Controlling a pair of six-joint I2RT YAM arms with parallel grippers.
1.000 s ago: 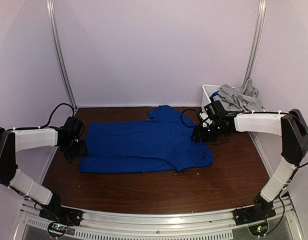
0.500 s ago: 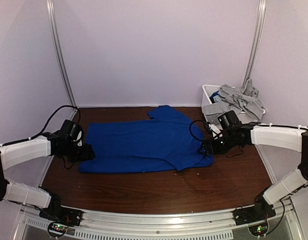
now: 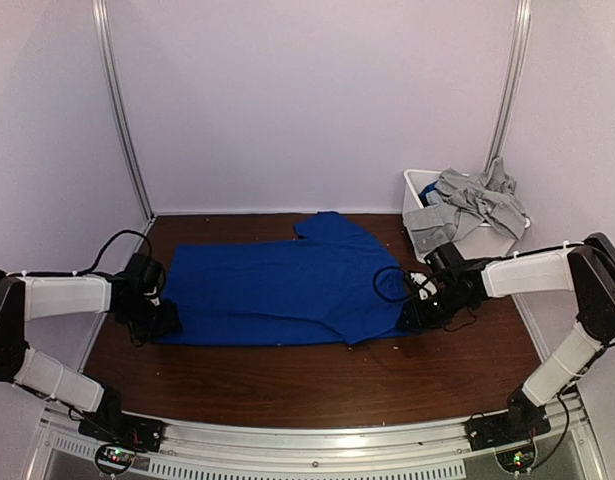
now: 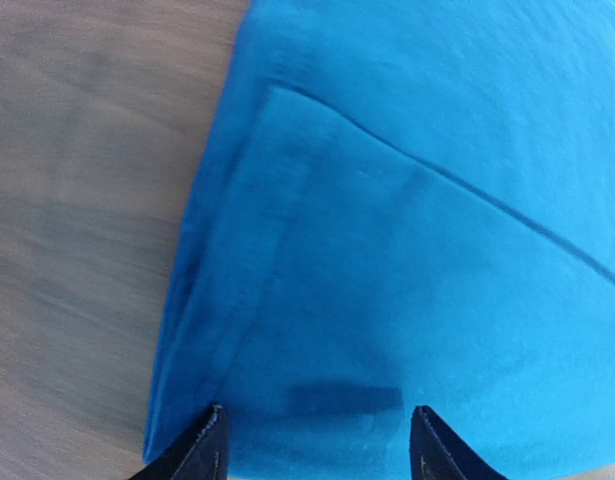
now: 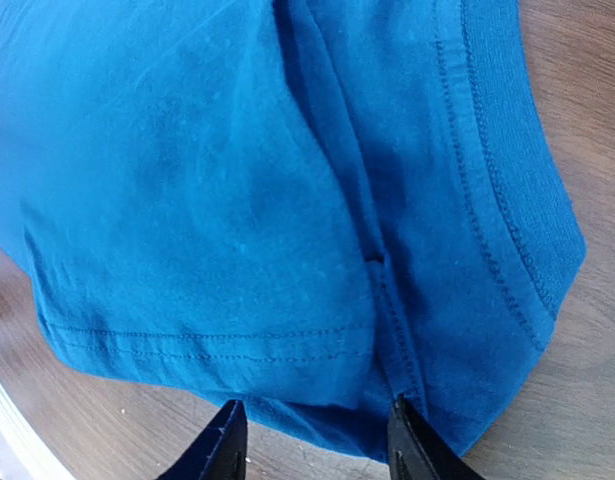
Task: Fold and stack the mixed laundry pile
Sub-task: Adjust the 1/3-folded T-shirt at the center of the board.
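A royal-blue shirt (image 3: 287, 288) lies spread flat across the brown table (image 3: 317, 385). The rest of the mixed laundry pile, light-grey garments (image 3: 477, 200), hangs over the white bin at the back right. My left gripper (image 3: 165, 318) sits low at the shirt's near-left corner. In the left wrist view it (image 4: 319, 445) is open, with the blue cloth (image 4: 407, 220) lying between the fingertips. My right gripper (image 3: 412, 315) is at the near-right corner. It (image 5: 312, 440) is open, its fingers straddling the stitched hem (image 5: 207, 340) beside the ribbed collar edge (image 5: 517, 200).
The white bin (image 3: 417, 185) stands at the back right, close behind the right arm. Two metal posts (image 3: 122, 110) rise at the back corners in front of the lilac wall. Bare wood lies between the shirt and the front rail (image 3: 307, 440).
The right gripper has come from beside the bin toward me, down to the shirt's near-right corner. The left gripper has slid nearer to the near-left corner. The shirt has stayed flat.
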